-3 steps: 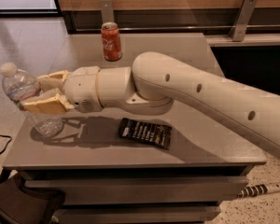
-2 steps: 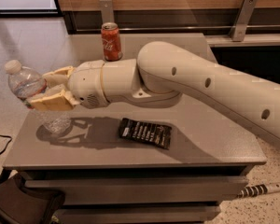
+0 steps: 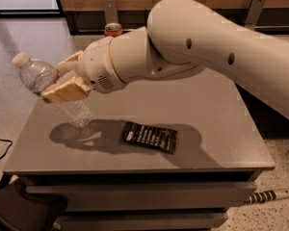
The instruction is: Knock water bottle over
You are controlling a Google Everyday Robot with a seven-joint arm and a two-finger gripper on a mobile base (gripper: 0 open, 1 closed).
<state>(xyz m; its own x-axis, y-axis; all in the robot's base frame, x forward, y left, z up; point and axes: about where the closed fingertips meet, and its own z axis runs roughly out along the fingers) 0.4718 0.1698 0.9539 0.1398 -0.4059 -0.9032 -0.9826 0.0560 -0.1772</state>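
The water bottle (image 3: pixel 38 75) is clear ribbed plastic with a white cap. It leans steeply to the left over the table's left part, cap out past the left edge, its base (image 3: pixel 79 116) low over the tabletop. My gripper (image 3: pixel 51 83) sits around its middle, one tan finger (image 3: pixel 66 91) in front and one (image 3: pixel 69 61) behind, shut on the bottle. The big white arm (image 3: pixel 192 47) reaches in from the right.
A red soda can (image 3: pixel 113 29) stands at the table's far edge, partly behind the arm. A black snack packet (image 3: pixel 150 136) lies flat at the front centre of the grey table (image 3: pixel 221 129). The floor lies to the left, a wooden wall behind.
The arm has swung up and right a little with the bottle between the fingers. The bottle leans further left, and its base has shifted right.
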